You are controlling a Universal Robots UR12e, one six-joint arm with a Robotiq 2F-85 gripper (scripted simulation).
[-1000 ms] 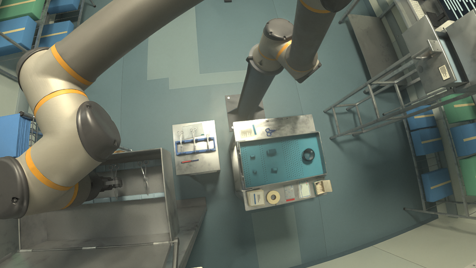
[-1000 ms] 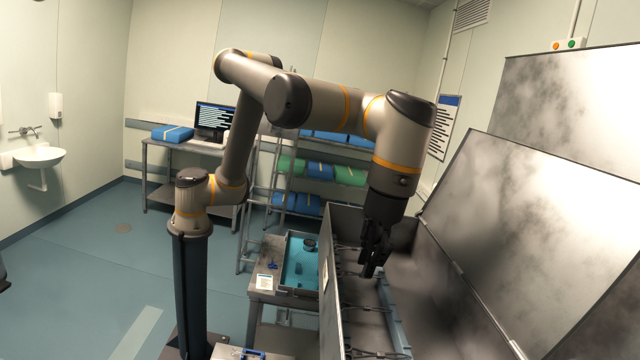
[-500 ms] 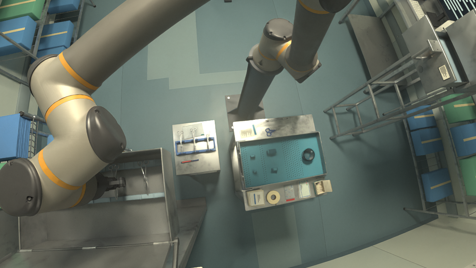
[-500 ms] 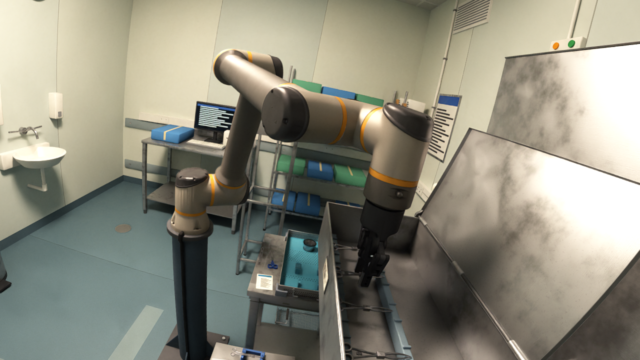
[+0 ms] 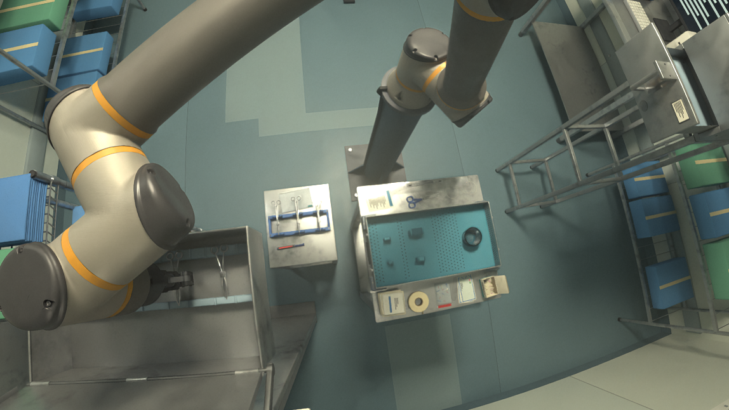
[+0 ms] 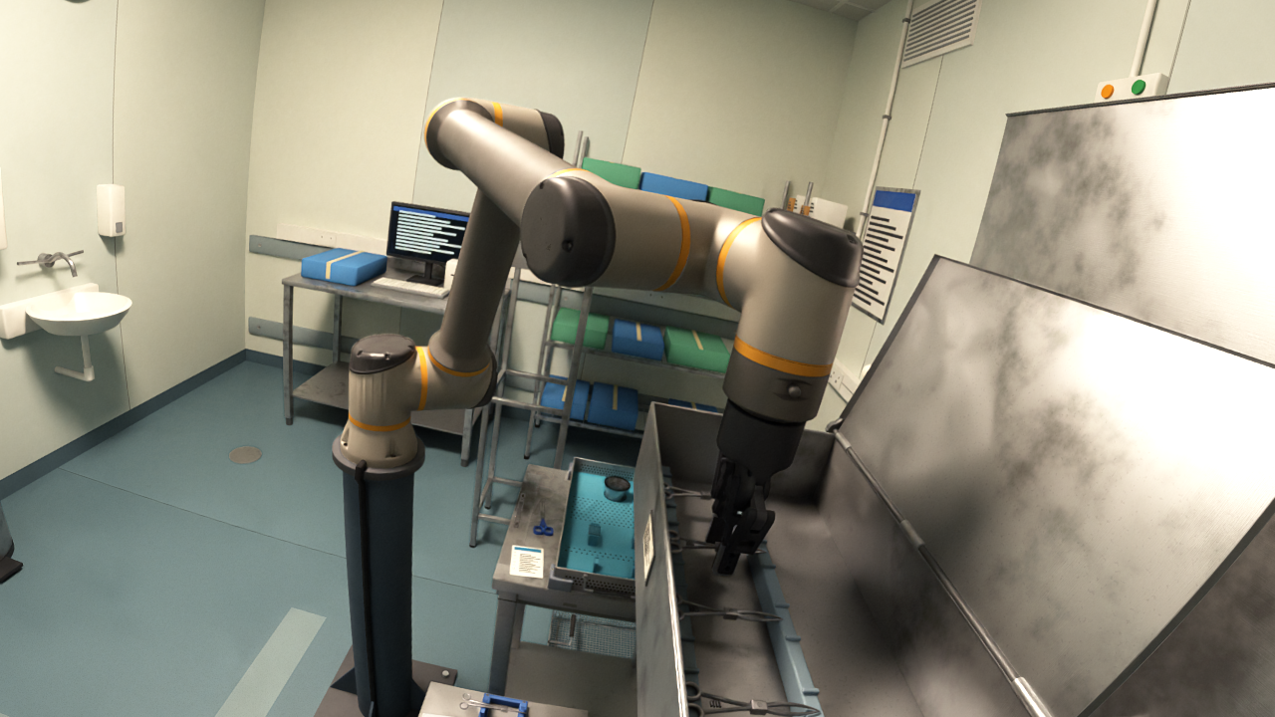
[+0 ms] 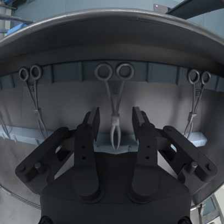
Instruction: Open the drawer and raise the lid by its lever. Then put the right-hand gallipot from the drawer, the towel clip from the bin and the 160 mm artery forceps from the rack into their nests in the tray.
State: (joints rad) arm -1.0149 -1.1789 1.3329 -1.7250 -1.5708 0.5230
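The towel clip lies in the steel bin directly under my gripper, its ring handles toward the bin's near wall and its curved points between my fingers. My gripper is open and holds nothing. Two similar ringed instruments lie to either side on the same blue holder. The bin's lid stands raised. The teal tray on its table has a dark gallipot in one nest. The blue rack with forceps stands on a small table between bin and tray.
The bin's upright steel walls and tilted lid close in around my wrist. Blue scissors, a tape roll and cards lie around the tray. Shelving with blue and green boxes lines the room's edges, and my arm's pedestal stands beside the tray table.
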